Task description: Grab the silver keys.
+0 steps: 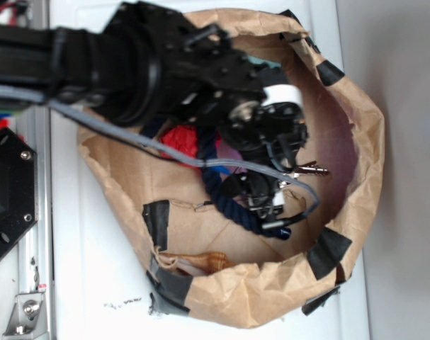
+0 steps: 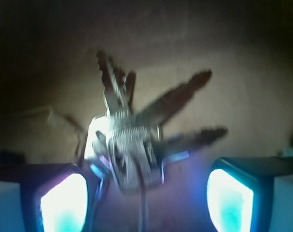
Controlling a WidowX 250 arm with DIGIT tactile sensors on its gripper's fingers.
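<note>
We're inside the brown paper bag (image 1: 356, 163), patched with black tape, navy rope (image 1: 225, 202) curling across its floor. Our gripper (image 2: 146, 193) hangs with its fingers (image 2: 64, 200) spread apart. Between them, nearer the left one: the silver keys (image 2: 132, 145), shiny, blades fanned out, on a thin wire loop.

Bright metal between glossy fingers, above dull brown paper

The silver keys (image 2: 132, 145) are shiny, ridged metal lying between the gripper (image 2: 146, 193) fingers (image 2: 64, 200), whose pads look smooth and faintly glossy; beyond the fingertips the bag (image 1: 356, 212) is creased matt brown paper patched with matt black tape (image 1: 328, 253).
</note>
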